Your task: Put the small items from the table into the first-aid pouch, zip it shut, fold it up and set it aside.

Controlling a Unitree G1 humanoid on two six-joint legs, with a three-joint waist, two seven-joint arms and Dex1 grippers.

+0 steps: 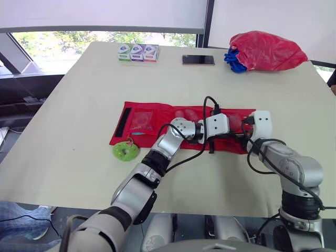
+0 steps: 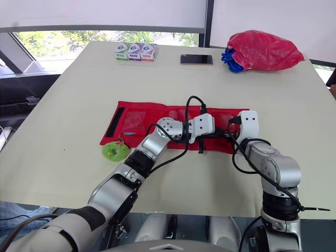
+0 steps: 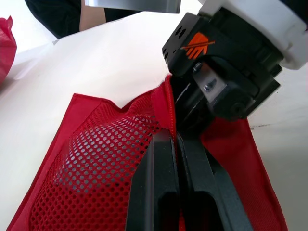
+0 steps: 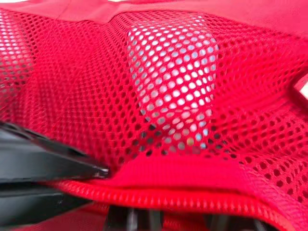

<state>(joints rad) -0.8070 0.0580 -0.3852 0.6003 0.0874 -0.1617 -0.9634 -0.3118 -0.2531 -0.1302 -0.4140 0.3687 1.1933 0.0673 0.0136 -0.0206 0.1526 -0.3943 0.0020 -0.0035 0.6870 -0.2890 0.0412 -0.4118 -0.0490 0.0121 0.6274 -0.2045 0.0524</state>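
Table: a wide, pale cream top that runs from well above the bottom edge of the head view up to the windows.
Room: a window along the top shows green trees, with a white blind drawn down over it and a dark frame post right of centre.
First-aid pouch: red, unfolded flat across the middle of the table, long side left to right. A black strip lies at its left end and pale items sit under the mesh pockets.
Green item: a round, flat piece on the table, touching the pouch's lower left corner, outside the pouch.
Small boxes: three in a row at the upper centre-left, well apart from the pouch.
Phone: lies flat at the upper centre, just right of the boxes.
Red bag: crumpled at the upper right, with something blue at its left mouth.
Left gripper: over the pouch's right half, its two black fingers pressed together on the pouch's zipper edge.
Right gripper: at the pouch's right end, facing the left gripper and almost meeting it. Its grip cannot be told.
Mesh pocket: close in the right wrist view, with a white item beneath it.
Person: dark clothing at the upper left of the left wrist view, past the table's edge.
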